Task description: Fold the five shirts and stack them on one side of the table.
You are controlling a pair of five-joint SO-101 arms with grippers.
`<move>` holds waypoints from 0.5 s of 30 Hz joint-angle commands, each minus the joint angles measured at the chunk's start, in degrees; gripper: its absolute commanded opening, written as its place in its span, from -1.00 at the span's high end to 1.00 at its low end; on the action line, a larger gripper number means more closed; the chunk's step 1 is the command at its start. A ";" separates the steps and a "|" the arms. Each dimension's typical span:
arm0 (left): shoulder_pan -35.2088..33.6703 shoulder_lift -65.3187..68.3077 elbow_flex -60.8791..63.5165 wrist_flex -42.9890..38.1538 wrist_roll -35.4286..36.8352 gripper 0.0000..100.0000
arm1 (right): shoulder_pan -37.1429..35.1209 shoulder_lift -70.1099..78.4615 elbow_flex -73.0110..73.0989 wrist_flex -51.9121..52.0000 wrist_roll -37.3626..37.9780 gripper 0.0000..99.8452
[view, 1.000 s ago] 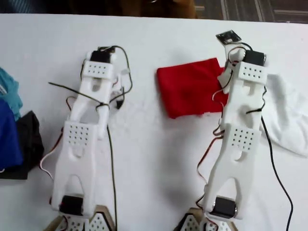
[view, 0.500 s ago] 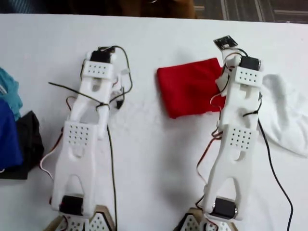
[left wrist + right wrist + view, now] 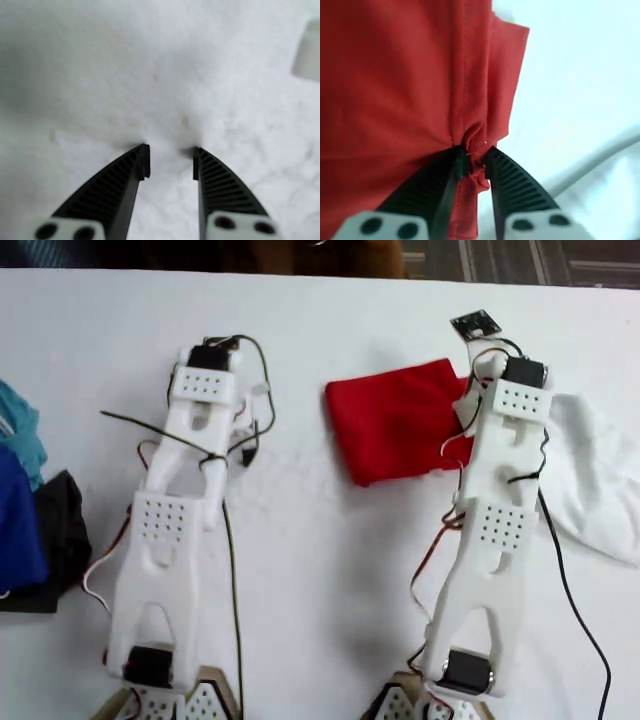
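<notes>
Two right fingers [image 3: 515, 187] pinch the bunched red shirt [image 3: 390, 75].

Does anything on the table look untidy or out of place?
Yes. The white shirt lies crumpled and unfolded near the folded red shirt. The right gripper pinches the red shirt's edge into a small bunch. Nothing looks spilled or damaged.

A white counter [image 3: 330, 540] carries a folded red shirt [image 3: 390, 425], a white shirt [image 3: 600, 490] at right, and a shirt pile [image 3: 25, 530] at the left edge.
</notes>
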 commanded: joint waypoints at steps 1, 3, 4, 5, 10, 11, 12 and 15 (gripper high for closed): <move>2.37 0.26 -0.92 -0.53 -0.35 0.61 | 2.42 -4.00 -2.20 -0.22 0.35 0.96; 2.37 0.26 -0.84 -0.53 -0.35 0.61 | 3.47 -4.62 -2.20 -0.22 0.35 0.96; 2.37 0.26 -0.84 -0.53 -0.35 0.61 | 4.00 -4.88 -2.29 -0.22 0.35 0.96; 2.37 0.26 -0.84 -0.53 -0.35 0.61 | 4.44 -5.14 -2.37 -0.22 0.35 0.96; 2.37 0.26 -0.84 -0.44 -0.35 0.61 | 7.08 -7.69 -2.37 -0.22 0.44 0.96; 2.37 0.26 -0.84 -0.44 -0.35 0.61 | 7.69 -8.13 -2.37 -0.22 0.44 0.96; 2.37 0.26 -0.84 -0.44 -0.35 0.61 | 8.40 -8.57 -2.46 -0.22 0.44 0.96; 2.37 0.26 -0.75 -0.44 -0.35 0.61 | 10.86 -10.86 -2.55 -0.13 0.44 0.96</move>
